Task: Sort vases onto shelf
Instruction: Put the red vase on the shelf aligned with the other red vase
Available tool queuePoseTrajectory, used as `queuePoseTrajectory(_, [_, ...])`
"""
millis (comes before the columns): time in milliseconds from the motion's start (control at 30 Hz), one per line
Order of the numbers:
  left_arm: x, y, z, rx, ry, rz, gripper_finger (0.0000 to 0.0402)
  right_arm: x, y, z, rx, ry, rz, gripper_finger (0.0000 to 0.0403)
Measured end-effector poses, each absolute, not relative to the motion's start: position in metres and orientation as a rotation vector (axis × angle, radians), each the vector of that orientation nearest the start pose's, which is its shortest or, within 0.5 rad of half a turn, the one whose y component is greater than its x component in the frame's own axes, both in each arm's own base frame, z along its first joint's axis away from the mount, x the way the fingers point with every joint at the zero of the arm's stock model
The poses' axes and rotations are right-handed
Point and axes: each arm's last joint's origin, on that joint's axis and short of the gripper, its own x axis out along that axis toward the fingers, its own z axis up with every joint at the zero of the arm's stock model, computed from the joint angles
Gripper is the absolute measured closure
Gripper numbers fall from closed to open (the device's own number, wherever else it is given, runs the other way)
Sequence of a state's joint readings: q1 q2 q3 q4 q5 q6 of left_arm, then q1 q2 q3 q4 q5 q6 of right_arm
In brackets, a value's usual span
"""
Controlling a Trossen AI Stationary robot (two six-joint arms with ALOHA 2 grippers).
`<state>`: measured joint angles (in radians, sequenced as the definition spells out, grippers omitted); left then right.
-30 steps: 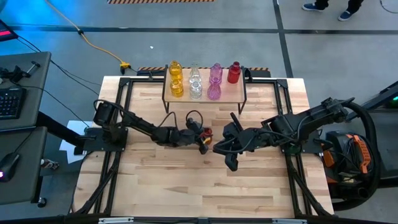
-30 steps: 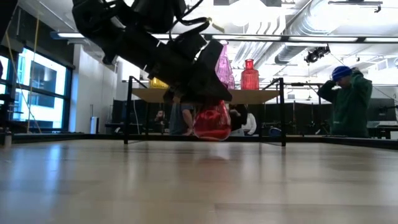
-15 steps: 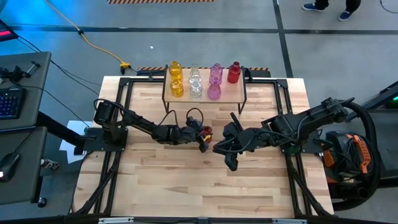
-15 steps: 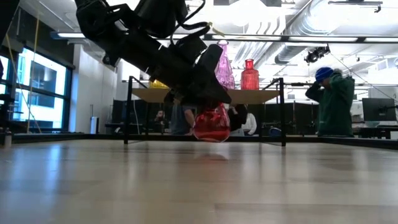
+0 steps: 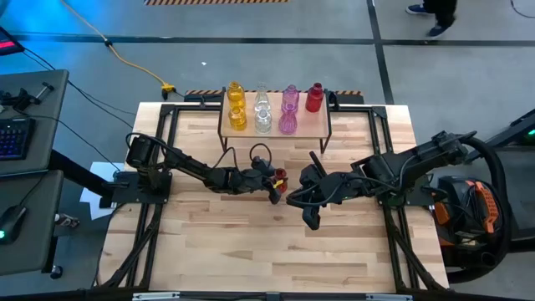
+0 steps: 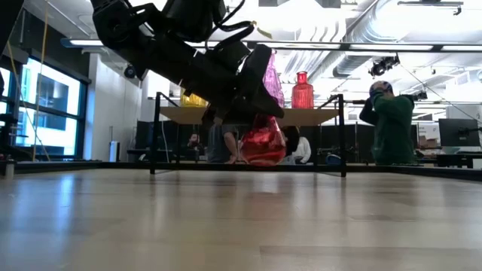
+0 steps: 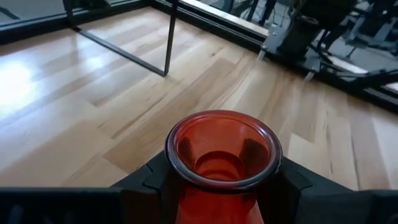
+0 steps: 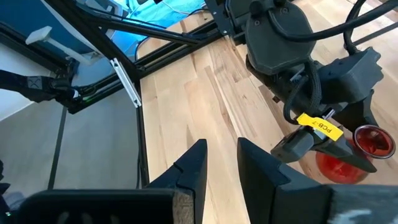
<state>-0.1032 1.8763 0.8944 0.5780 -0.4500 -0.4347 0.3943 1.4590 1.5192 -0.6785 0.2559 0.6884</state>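
Note:
A red vase (image 6: 263, 143) is under my left gripper (image 5: 272, 181), which is shut on it just in front of the shelf (image 5: 311, 126). In the left wrist view its round mouth (image 7: 222, 147) faces the camera. On the shelf stand two yellow vases (image 5: 237, 107), two clear ones (image 5: 262, 111), two pink ones (image 5: 288, 113) and one red one (image 5: 314, 98). My right gripper (image 8: 222, 149) hovers raised, right of the held vase, slightly open with nothing between its fingers. My left gripper pinches the red vase's neck (image 7: 217, 200) just below the rim, one finger (image 7: 148, 182) on each side. It comes from the table's left, slanting down. The vase is tilted, its body (image 6: 263, 144) hanging below the fingers low over the table; I cannot tell whether it touches.
The shelf's thin black legs (image 6: 341, 135) stand just behind the held vase. Bare board shows on the shelf's right front corner (image 5: 316, 125). The near half of the tabletop (image 5: 267, 251) is bare wood. A person (image 6: 392, 120) stands in the room beyond the table.
My left gripper has rolled a little while staying in place. The red vase has turned with it, and its body has swung slightly sideways and up in the low view. The person in the background has shifted a little to the left in the low view.

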Motion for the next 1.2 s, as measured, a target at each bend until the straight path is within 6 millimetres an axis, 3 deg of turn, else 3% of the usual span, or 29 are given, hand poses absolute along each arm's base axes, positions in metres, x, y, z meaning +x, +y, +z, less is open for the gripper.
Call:
queuePoseTrajectory(333, [0.3709, -0.0222, 0.1470, -0.307, 0.323, 0.416, 0.0243, 0.2886, 0.1121, 0.3850, 0.473, 0.602, -0.073, 0.0331])
queuePoseTrajectory(767, [0.3672, -0.0172, 0.1388, -0.278, 0.422, 0.429, 0.0190, 0.2886, 0.1122, 0.3851, 0.483, 0.601, -0.076, 0.0331])
queuePoseTrajectory(1200, [0.3681, -0.0178, 0.1403, -0.287, 0.409, 0.408, 0.0187, 0.2887, 0.1119, 0.3851, 0.484, 0.600, -0.077, 0.0331])
